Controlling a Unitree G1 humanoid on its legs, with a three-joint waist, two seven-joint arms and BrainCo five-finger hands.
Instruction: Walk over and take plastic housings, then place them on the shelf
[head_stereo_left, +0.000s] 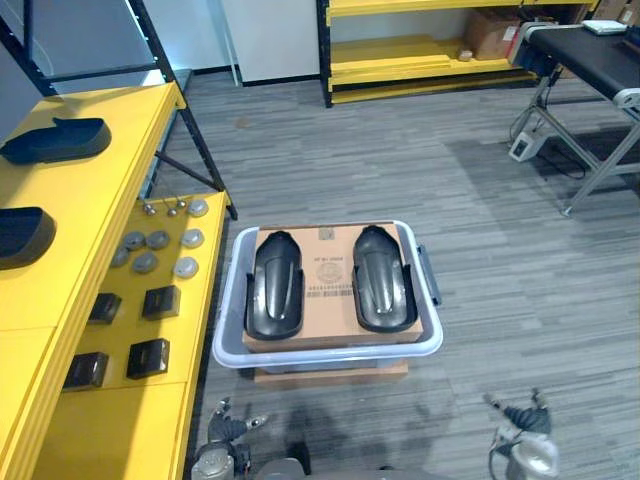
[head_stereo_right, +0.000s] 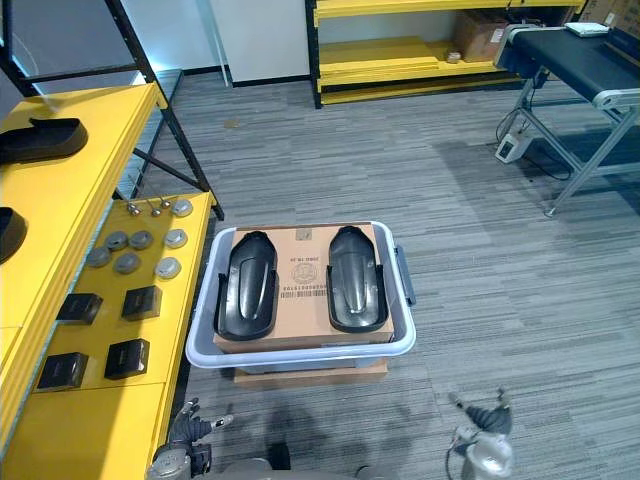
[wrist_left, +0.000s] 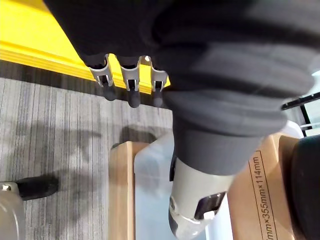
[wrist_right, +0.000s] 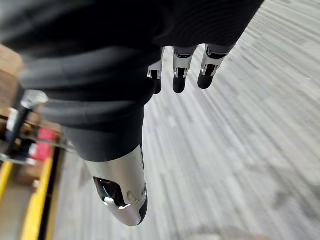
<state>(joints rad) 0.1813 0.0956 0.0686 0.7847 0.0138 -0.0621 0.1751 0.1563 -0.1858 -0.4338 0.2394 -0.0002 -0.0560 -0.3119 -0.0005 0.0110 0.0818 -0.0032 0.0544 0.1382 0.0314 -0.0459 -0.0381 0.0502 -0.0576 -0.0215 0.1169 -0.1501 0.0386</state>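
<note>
Grey floor, yellow shelf at left; two housings lie on a box in a bin. Our left robot hand and right robot hand hang empty, fingers relaxed. We should step close and square before reaching.

Pale grey tote sits on a cardboard box, on grey striped floor. Flat cardboard box lies inside the tote, filling most of it. To the tote's left: a cluster of round grey discs, with small black boxes nearer than them. Far right: black-belt conveyor on metal legs, and a small white unit on the floor by one leg. Brown carton at the far back.
</note>
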